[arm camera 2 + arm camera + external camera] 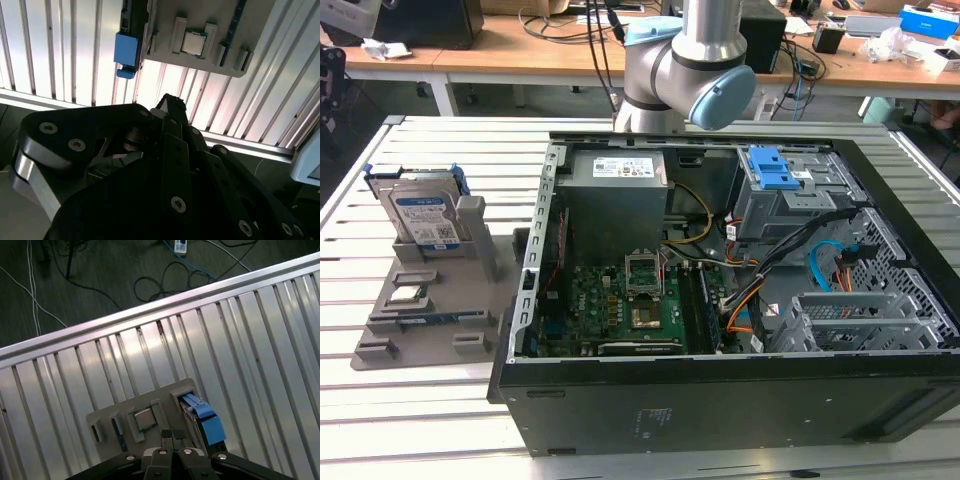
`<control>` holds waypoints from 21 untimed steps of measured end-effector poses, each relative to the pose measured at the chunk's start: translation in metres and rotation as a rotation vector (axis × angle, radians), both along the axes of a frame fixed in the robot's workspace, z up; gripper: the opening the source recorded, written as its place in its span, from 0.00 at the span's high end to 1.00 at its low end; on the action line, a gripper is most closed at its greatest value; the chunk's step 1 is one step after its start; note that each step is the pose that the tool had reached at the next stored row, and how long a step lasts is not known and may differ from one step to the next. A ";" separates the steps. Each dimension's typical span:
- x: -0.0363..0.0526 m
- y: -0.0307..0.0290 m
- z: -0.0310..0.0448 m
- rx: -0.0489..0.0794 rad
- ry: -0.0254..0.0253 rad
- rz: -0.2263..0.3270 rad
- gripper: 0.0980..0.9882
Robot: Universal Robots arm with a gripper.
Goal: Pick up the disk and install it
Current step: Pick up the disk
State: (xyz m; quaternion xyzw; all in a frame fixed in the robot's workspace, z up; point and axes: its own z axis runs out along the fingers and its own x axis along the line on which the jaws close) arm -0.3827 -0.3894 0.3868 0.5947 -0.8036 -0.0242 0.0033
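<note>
The disk (425,215), a silver drive with a white-and-blue label in a blue bracket, stands on edge in a grey holder (380,345) on the slatted table, to the exterior view's left of the open computer case (740,400). Both wrist views look down on the holder from well above; the disk's blue bracket (205,417) (126,50) shows at its end. My gripper (172,434) hangs high over the holder, its fingertips (167,100) pressed together, shut on nothing.
A square processor chip (408,293) (145,419) (194,42) and a thin blue-edged memory stick (430,318) also sit in the holder. Inside the case are a motherboard (630,300), cables and a drive cage with a blue latch (770,170). Floor cables lie beyond the table edge (150,310).
</note>
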 end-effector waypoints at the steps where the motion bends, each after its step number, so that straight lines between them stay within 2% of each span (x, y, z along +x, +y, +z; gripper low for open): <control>1: 0.0000 0.0000 0.0000 0.000 0.0000 0.012 0.99; 13: 0.0000 0.0000 0.0000 0.000 0.0000 0.167 0.99; 21: 0.0000 0.0000 0.0000 0.000 0.0000 0.244 0.99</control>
